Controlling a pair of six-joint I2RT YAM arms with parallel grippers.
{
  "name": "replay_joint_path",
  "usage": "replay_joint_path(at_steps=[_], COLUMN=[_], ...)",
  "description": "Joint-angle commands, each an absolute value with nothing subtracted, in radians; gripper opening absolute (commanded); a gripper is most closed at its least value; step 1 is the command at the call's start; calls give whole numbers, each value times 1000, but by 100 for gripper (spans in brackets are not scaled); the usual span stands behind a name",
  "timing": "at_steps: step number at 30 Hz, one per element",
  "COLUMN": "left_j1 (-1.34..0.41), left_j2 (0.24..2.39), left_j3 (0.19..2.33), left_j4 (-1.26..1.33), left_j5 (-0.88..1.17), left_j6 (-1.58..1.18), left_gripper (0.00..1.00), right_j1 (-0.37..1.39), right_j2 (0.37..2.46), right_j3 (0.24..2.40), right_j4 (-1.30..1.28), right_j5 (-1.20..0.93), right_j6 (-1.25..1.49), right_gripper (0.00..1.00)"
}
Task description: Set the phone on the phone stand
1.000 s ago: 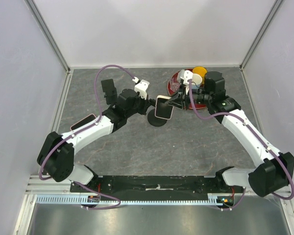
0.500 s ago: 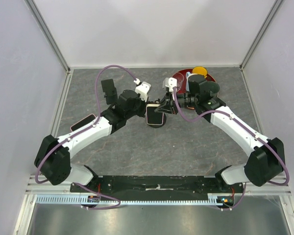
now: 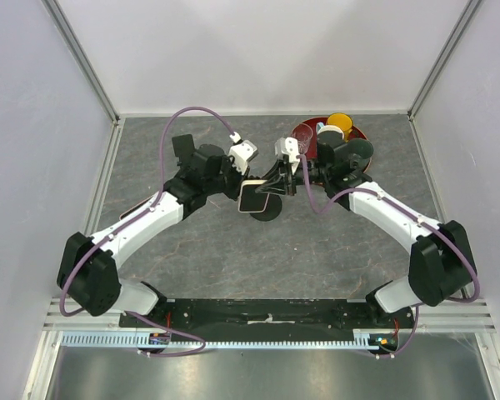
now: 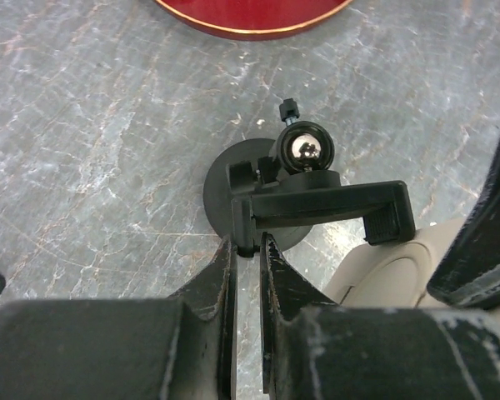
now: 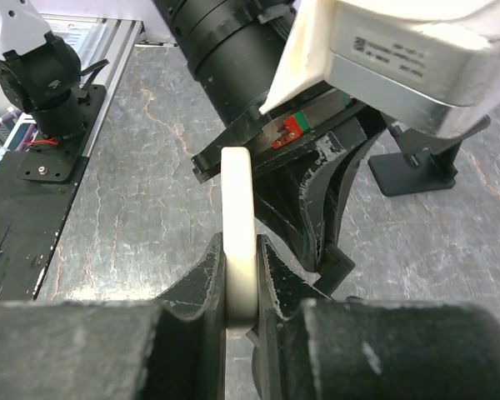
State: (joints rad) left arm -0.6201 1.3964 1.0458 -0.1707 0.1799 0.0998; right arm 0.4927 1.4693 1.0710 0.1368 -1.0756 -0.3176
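Arms: left arm point(image 3: 142, 225) and right arm point(image 3: 392, 212) reach in from the near edge of the counter point(image 3: 317, 258) and meet over the phone stand point(image 3: 272, 211), one on each side of it.
Left jaws: pressed together on the left end of the stand's clamp bar point(image 4: 321, 202), pinching it.
Right jaws: pinching the phone point(image 5: 236, 187) across its thickness, one finger on each broad face. The phone is edge-on in the right wrist view.
Phone: cream case, dark screen. Held off the counter, tilted, over the far-left side of the stand's base in the top view. In the left wrist view the phone point(image 4: 383, 267) lies just beside the right end of the clamp bar; contact cannot be told. Not between the clamp's two end hooks.
Phone stand: black. Round base flat on the counter, shiny ball joint point(image 4: 305, 148) above it, clamp bar just under the ball.
Red plate point(image 4: 250, 10): on the counter beyond the stand, to its far right, apart from the base.
Cups: yellow cup point(image 3: 340, 123) and white cup point(image 3: 327, 132) on the plate, beyond the stand; the white one is partly hidden by the right arm.
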Motion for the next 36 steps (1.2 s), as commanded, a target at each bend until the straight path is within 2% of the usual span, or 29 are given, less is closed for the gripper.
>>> replay_joint_path(at_steps=[1, 8, 21, 31, 36], left_j1=[-576, -540, -540, -540, -540], left_j2=[1399, 1422, 1408, 1393, 1370], left_j3=[1109, 1134, 1124, 1115, 1094], left_j4=[-206, -267, -302, -301, -258], left_j5=[478, 607, 658, 638, 563], left_j6=[183, 233, 305, 318, 279], left_gripper=[2, 2, 2, 2, 2], right_j1=[534, 552, 552, 477, 446], right_j2=[1496, 1555, 1652, 1643, 1606], right_j3=[1104, 1175, 1327, 1333, 1299], right_j4=[275, 199, 18, -63, -103], right_j5=[-1100, -1101, -1100, -1084, -1062], right_j6=[-382, -454, -603, -620, -583], right_gripper=[0, 0, 0, 0, 0])
